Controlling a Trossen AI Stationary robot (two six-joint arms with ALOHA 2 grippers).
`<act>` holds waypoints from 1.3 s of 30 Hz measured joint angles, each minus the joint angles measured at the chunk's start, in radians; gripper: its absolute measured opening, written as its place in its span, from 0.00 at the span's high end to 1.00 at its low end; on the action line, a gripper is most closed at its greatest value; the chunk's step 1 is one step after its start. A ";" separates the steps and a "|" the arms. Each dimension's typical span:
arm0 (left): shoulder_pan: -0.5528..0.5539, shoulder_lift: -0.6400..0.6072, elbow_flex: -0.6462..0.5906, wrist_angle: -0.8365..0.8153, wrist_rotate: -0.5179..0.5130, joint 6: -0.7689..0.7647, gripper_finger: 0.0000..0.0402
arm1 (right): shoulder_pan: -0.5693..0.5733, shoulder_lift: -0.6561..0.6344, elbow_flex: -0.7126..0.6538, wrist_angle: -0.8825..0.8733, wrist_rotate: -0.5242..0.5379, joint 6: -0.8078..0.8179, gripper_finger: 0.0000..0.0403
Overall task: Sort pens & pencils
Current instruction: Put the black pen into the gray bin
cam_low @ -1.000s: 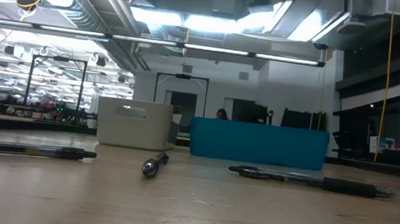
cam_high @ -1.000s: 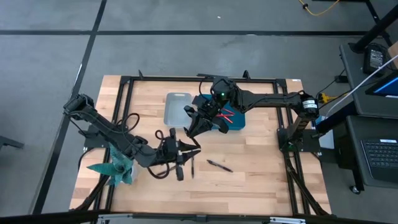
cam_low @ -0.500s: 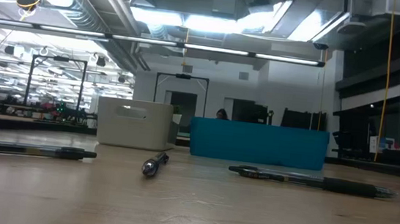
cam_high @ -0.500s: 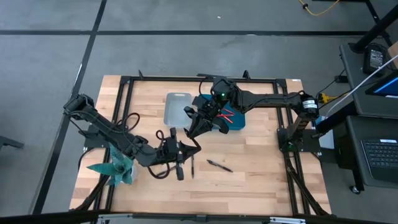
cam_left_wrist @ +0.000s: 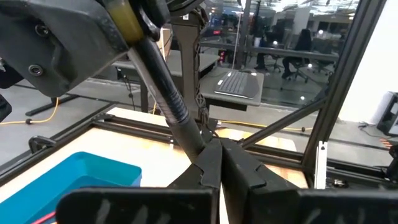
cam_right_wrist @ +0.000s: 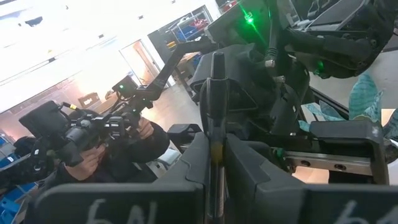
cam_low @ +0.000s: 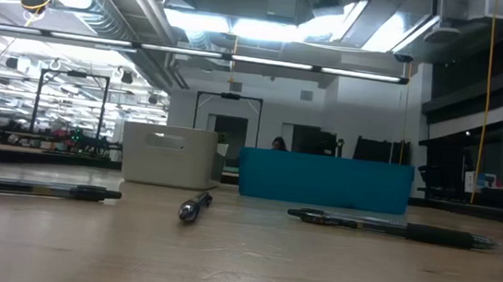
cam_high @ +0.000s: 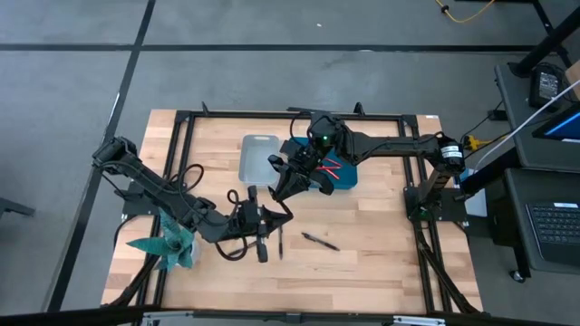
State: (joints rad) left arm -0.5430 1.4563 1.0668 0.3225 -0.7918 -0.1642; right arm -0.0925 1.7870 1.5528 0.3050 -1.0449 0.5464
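Observation:
A dark pen with a ribbed grip hangs above the table's middle between my two grippers. My left gripper is shut on one end of it. My right gripper is shut on the other end; in the left wrist view it shows as the grey block. In the high view the left gripper and the right gripper meet just near of the bins. Three pens lie flat on the wood; the low view shows all three. My left gripper pinches the pen's lower end between its two fingertips. The fingers point level and the pen slants up and away from them, clear of the table. My right gripper pinches the pen's other end between its two fingers, with the pen running on beyond the fingertips toward the left gripper. The pen is clear of the table.
A white bin and a blue bin holding red pens stand side by side at the table's far middle. A teal crumpled thing lies at the near left. Bare wood lies near the table's near and right edges.
My left gripper has shut on the pen's end. Both arms have stayed where they were, and the pens on the table have not moved.

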 joint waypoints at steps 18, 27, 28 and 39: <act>0.000 0.000 0.000 0.003 -0.013 -0.006 1.00 | 0.000 0.000 0.000 0.024 0.030 0.000 0.88; 0.000 0.000 0.000 0.003 -0.028 -0.007 1.00 | -0.009 0.000 0.003 0.045 0.033 0.030 0.84; 0.000 0.000 0.000 0.003 -0.034 -0.004 1.00 | -0.009 0.000 0.003 0.045 0.033 0.034 0.84; 0.005 -0.019 0.000 0.026 -0.029 0.030 1.00 | 0.005 0.000 0.004 0.047 0.033 0.049 0.86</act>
State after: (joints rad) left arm -0.5385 1.4372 1.0664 0.3481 -0.8204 -0.1345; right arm -0.0874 1.7870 1.5566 0.3519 -1.0119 0.5955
